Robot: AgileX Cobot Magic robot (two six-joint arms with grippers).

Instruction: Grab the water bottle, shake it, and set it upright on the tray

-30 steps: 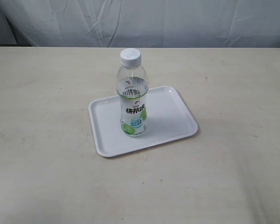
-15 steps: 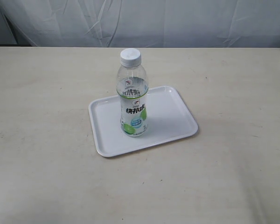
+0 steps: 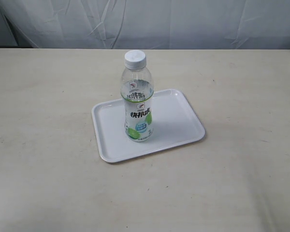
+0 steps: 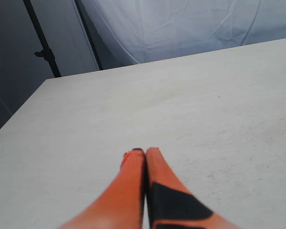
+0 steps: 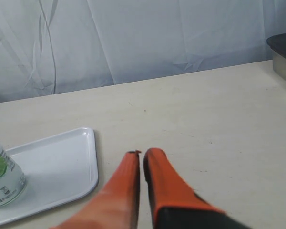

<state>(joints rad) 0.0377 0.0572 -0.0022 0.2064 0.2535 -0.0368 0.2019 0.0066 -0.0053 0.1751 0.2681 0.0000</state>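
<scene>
Although well apart from both claws, upright at centre frame in the exterior view: water bottle, standing on tray, a little left of the tray's middle. Orange right claw clenched with only a hairline slit between its fingers, grasping nothing, hovering over bare counter near the tray's rim, with the bottle farther off across the tray floor. Orange left claw pressed shut, empty, over open counter. Pale beige counter, faintly scuffed; creased white cloth along the upper edge of the frame; metal box with a dark top in the right wrist view. Bottle: clear plastic, white screw cap, white-and-green label with dark characters.
</scene>
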